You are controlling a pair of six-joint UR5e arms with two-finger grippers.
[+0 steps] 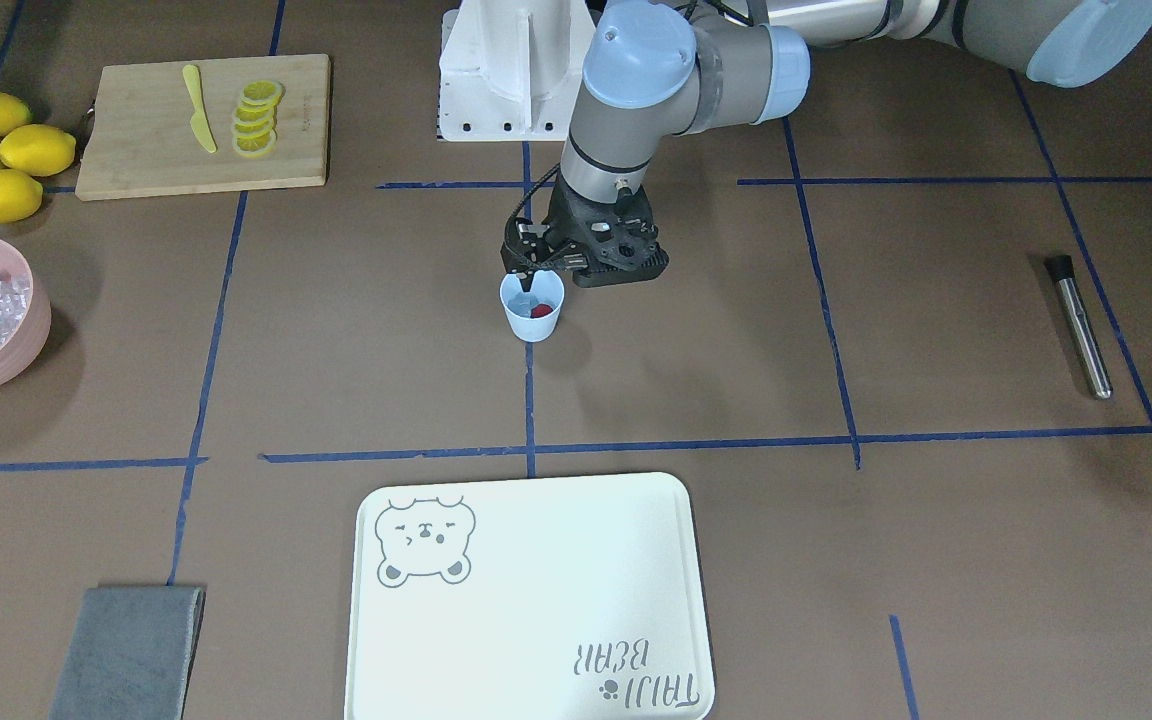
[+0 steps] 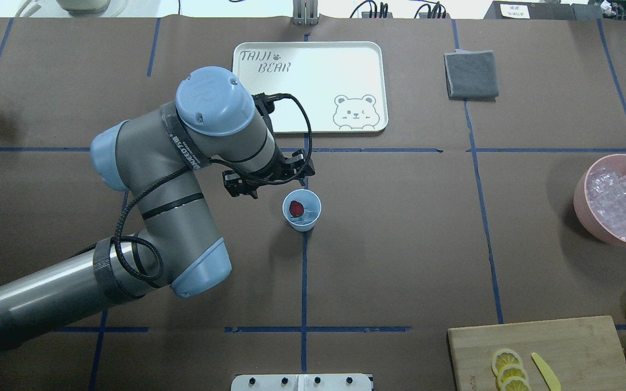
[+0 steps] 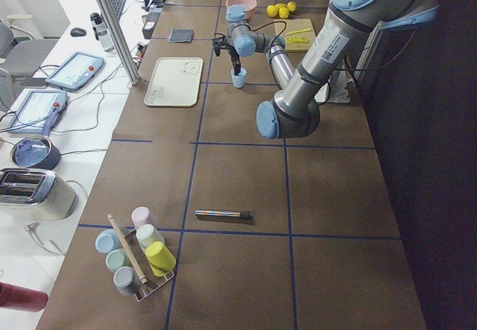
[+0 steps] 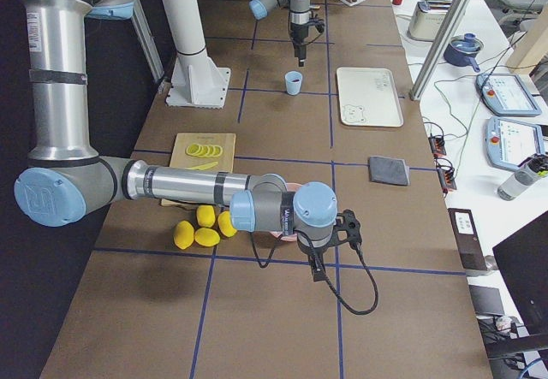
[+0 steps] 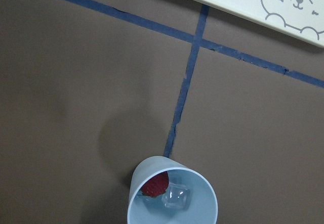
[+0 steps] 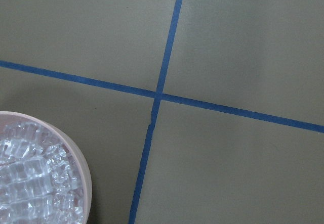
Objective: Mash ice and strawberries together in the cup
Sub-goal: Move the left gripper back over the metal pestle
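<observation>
The pale blue cup (image 1: 533, 322) stands upright on a blue tape line near the table's middle. Inside it lie a red strawberry (image 2: 296, 208) and clear ice (image 5: 177, 197), the berry (image 5: 154, 184) beside a cube. My left gripper (image 1: 529, 283) hangs just over the cup's robot-side rim, pointing down. It looks open, with nothing between its fingers. My right gripper (image 4: 312, 252) shows only in the exterior right view, low beside the pink bowl, and it is open. Its wrist view shows no fingers.
A pink bowl (image 2: 582, 190) full of ice sits at the robot's right. Beside it are lemons (image 1: 1, 155) and a cutting board (image 1: 156, 160) with lemon slices and a yellow knife. A metal rod (image 1: 1081, 330) lies at the robot's left. A white tray (image 2: 313, 92) and grey cloth (image 2: 470, 73) lie beyond the cup.
</observation>
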